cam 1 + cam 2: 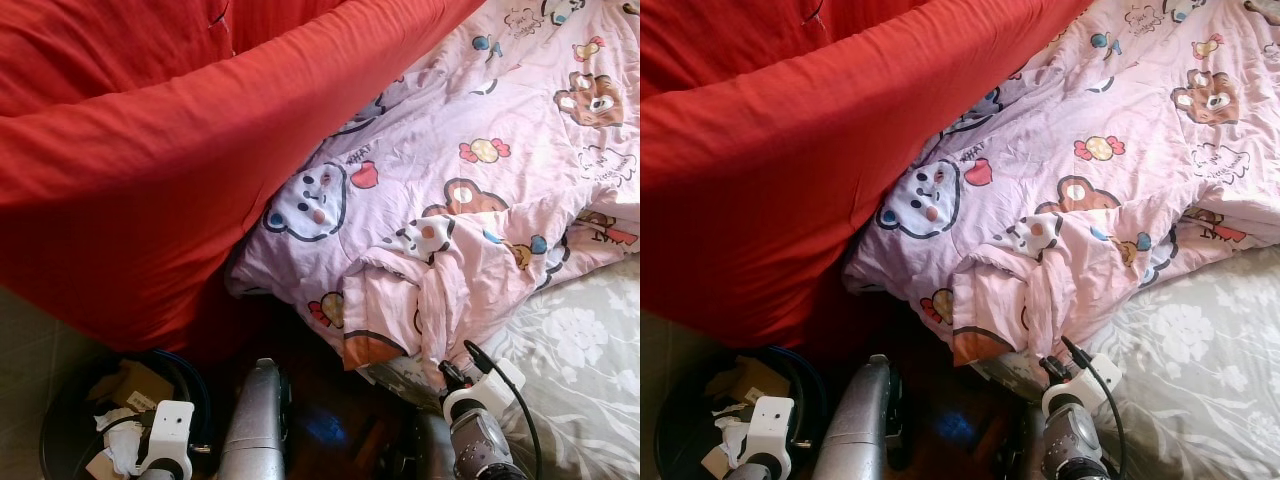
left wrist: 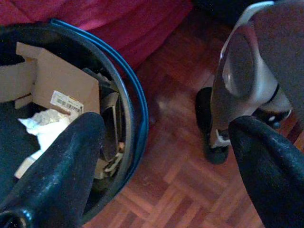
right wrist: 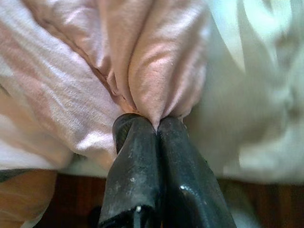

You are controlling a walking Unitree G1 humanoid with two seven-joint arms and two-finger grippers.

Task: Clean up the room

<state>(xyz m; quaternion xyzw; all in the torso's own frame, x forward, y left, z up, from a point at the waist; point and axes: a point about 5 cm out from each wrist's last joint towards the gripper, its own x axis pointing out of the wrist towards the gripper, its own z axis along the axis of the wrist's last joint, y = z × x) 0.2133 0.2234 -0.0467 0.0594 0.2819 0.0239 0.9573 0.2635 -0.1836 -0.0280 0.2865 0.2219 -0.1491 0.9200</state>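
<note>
We look down on a bed whose white floral sheet (image 1: 585, 350) shows at the near right corner. A large red padded seat stands against the left side of the bed. Beside it, spread toward the far right corner, lies the pink quilt (image 1: 470, 120) printed with bears and sweets; its near corner is bunched into folds that spill over the bed's near edge.

Our right gripper (image 3: 159, 124) sits at that near edge, its two black fingers pressed together and pinching a gathered fold of the pink quilt, the cloth puckering out from between the tips. The white sheet lies just beside the pinched fold.

On the parquet floor (image 2: 190, 180), beside the red seat, stands a dark waste bin (image 2: 135, 102) with a blue rim, holding pieces of cardboard (image 2: 57, 78) and crumpled white paper (image 2: 45, 126).

Our left gripper (image 2: 166, 130) hangs low above the bin's rim, fingers spread wide apart and holding nothing, one finger over the bin and the other over the floor
</note>
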